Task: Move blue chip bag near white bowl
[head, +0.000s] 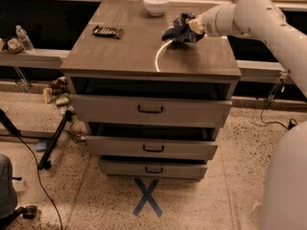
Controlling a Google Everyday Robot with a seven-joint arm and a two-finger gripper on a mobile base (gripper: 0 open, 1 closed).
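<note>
Camera view: the gripper (pixel 194 25) grasps the bag (pixel 177 30) at the back right of the cabinet top (pixel 124 56), near the bowl (pixel 156 4) but not touching it. A dark packet (pixel 108 31) lies well to the left.

Shiny dark-blue crumpled foil chip bag (pixel 177 29), white-marked, clasped in cream-white gripper (pixel 191 27) over grey-brown cabinet (pixel 124 54); plain white round bowl (pixel 156 4).
</note>
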